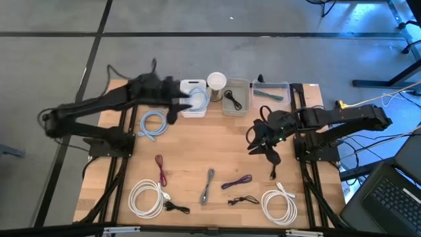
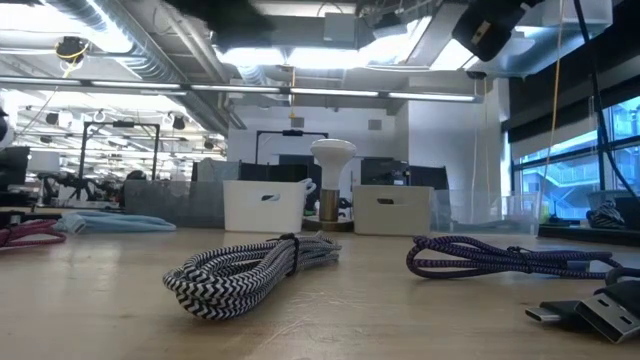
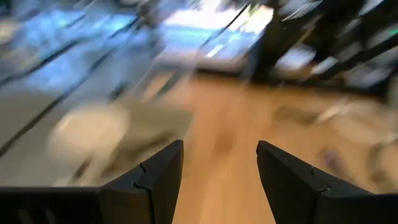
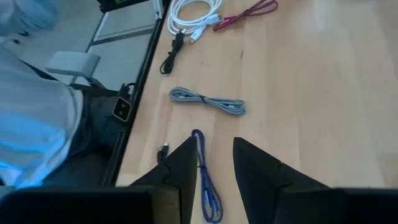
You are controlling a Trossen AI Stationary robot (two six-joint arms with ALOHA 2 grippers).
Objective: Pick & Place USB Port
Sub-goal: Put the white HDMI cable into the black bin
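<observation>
Both arms are dark, nearly black, built of jointed, tube-like links on black bases. The left arm [image 1: 99, 105] looks bulkier near its wrist, though motion blur makes details uncertain. The right arm [image 1: 335, 118] trails dark cables beside its base. Each wrist ends in two matte black, wedge-shaped fingers [image 4: 261, 168] with angular inner faces.

Left gripper [image 1: 172, 105] fingers half open; right gripper [image 1: 271, 153] parted, empty.

Wooden table [image 1: 217, 158]: coiled cables spread across front, bins [image 1: 235, 96] along back edge.
</observation>
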